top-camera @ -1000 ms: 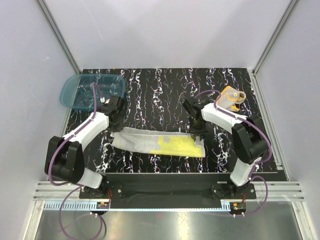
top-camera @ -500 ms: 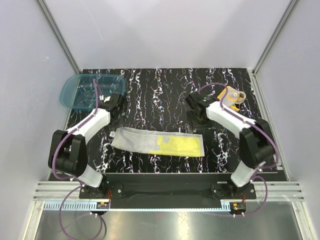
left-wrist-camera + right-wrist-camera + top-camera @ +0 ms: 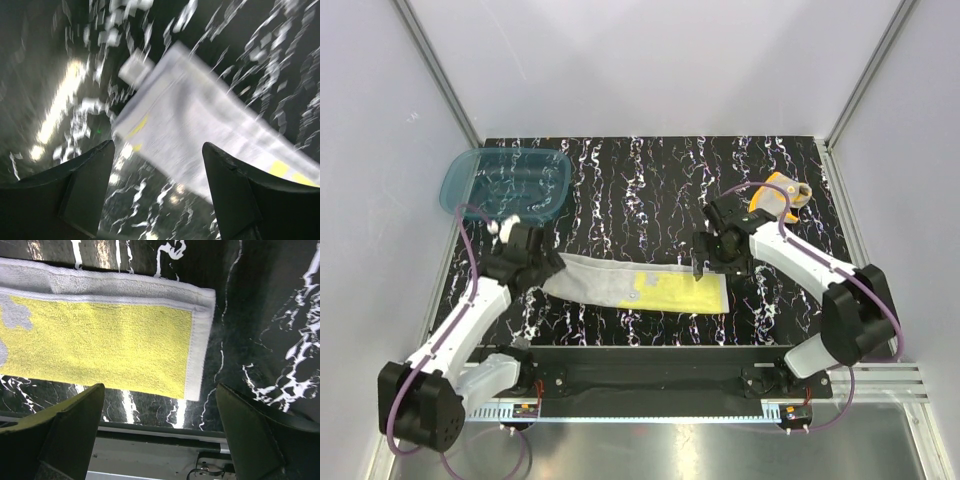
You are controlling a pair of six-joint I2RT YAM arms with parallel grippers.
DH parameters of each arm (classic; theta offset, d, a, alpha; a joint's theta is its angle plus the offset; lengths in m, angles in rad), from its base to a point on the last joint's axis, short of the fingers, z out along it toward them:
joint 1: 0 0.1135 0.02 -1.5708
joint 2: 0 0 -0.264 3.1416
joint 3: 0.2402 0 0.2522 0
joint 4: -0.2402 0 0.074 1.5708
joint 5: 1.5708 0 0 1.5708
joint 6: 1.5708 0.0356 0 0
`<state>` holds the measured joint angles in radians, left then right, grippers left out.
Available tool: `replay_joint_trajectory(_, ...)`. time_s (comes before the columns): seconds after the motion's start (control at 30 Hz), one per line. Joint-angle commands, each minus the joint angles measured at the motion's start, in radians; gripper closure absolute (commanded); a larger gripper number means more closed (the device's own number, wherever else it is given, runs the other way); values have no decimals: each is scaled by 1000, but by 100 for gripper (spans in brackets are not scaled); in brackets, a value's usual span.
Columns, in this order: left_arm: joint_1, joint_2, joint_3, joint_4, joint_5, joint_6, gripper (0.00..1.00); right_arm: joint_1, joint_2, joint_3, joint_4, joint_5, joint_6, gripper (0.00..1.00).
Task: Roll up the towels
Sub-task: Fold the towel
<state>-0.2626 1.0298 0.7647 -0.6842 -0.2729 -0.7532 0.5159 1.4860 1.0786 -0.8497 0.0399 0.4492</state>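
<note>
the left claw (image 3: 535, 268) stands released, its two fingers (image 3: 85, 190) spread wide with nothing pinched between them. it sits at the left end of the yellow towel (image 3: 620, 283). the left wrist view is blurred, but the grey-beige side of that end shows in the gap between the fingers, with thin slivers of yellow at its edge. whether a fingertip brushes the cloth i cannot tell. the right claw (image 3: 705, 265) is released too, jaws as wide as they go and gripping nothing. it hangs over the right end of the same towel. in the right wrist view its fingers (image 3: 65, 435) frame the near right corner, where the yellow face and its pale hem lie flat on the black marbled table (image 3: 640, 190). the yellow towel lies stretched out as a long strip across the near middle of the table, between the two claws, grey-beige on the left part and yellow on the right. the orange towel (image 3: 780, 195) sits bunched at the far right of the table, well apart from both claws. a teal basin (image 3: 460, 190) stands at the far left corner.
</note>
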Motion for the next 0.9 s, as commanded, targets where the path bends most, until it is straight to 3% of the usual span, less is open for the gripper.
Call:
replay_joint_trajectory(0.0, 16, -40, -148, 80, 139, -104, 24, -1, 42, 6, 52, -60, 16, 0)
replay_joint_trajectory(0.13, 54, -21, -261, 213, 265, -170, 26, -2, 106, 23, 83, -46, 17, 0)
replay_joint_trajectory(0.5, 72, 59, -324, 325, 204, -218, 27, -105, 261, -3, 170, -75, 20, 0)
replay_joint_trajectory(0.6, 97, 93, -332, 357, 210, -198, 35, -112, 287, -19, 196, -84, 13, 1)
replay_joint_trajectory(0.63, 106, 107, -332, 376, 212, -184, 47, -116, 293, -23, 201, -95, 14, 3)
replay_joint_trajectory(0.7, 114, 121, -324, 396, 210, -170, 57, -116, 306, -35, 225, -107, 11, 19)
replay_joint_trajectory(0.77, 122, 144, -308, 403, 207, -150, 75, -116, 309, -54, 236, -126, 13, 39)
replay_joint_trajectory(0.8, 123, 151, -301, 414, 204, -144, 81, -117, 313, -63, 250, -133, 13, 56)
replay_joint_trajectory(0.87, 123, 187, -277, 426, 204, -124, 94, -114, 318, -84, 259, -158, 17, 71)
